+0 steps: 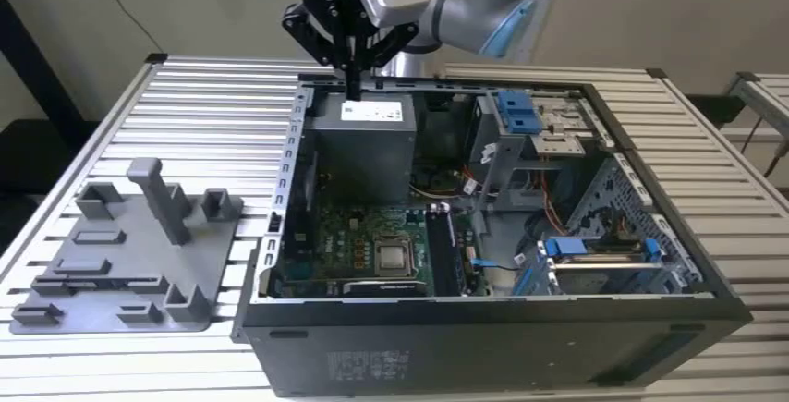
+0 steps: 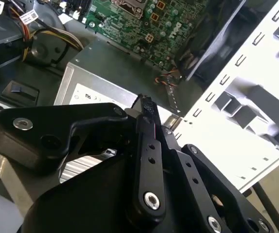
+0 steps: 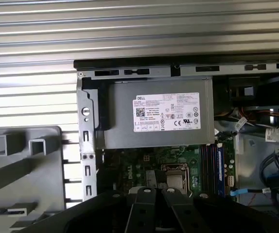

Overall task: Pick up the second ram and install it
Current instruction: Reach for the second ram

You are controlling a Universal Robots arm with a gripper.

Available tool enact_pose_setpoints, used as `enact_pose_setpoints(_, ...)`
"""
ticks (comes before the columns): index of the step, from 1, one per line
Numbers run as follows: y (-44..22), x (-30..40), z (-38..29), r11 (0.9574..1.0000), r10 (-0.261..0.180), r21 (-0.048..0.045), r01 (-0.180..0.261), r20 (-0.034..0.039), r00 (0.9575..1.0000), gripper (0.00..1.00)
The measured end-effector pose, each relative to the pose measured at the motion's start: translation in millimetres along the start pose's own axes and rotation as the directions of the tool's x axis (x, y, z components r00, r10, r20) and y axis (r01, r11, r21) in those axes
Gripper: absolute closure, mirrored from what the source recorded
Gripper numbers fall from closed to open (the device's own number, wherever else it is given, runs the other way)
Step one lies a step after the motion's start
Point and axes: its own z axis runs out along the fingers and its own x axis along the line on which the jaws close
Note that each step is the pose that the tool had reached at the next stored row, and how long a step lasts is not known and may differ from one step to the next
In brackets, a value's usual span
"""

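— Where is the second ram?

— I can't pin it down. In the first wrist view, thin dark strips stand in the memory slots (image 3: 210, 167) beside the processor socket (image 3: 172, 175). In the exterior view, a long dark groove (image 1: 105, 284) runs along the grey tray (image 1: 74, 314). Whether either holds the stick, I cannot tell.

— And the claw (image 2: 147, 104)?

— Its fingers are pressed together with nothing between them, which the second wrist view shows plainly.

— The arm's pose?

— In the exterior view the arm (image 1: 475, 0) comes in from the far side. The claw (image 1: 354, 93) points straight down and hangs above the far edge of the power supply (image 1: 360, 148), apart from it.

— What does each camera add?

— The exterior view shows the whole open case (image 1: 493, 314) on the slatted table (image 1: 210, 106), with the tray outside the case on the exterior view's left. The first wrist view looks down on the supply's pale label and the green motherboard (image 3: 130, 165). The second wrist view looks along the fingers to the supply's corner.

— Anything cut off?

— The arm's upper part runs out of frame. In the first wrist view the claw's black links cover one strip of the motherboard, and the tray is cropped.
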Motion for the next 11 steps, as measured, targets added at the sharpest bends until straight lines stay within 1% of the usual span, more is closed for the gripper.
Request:
enact_pose_setpoints(6,-0.3,3.2,0.5,1.0,0.0,0.0,0.0,0.0,1.0,0.89)
enact_pose_setpoints(11,-0.9,10.6,0.7,1.0,-0.002,-0.0001,0.002,0.0,1.0,0.89)
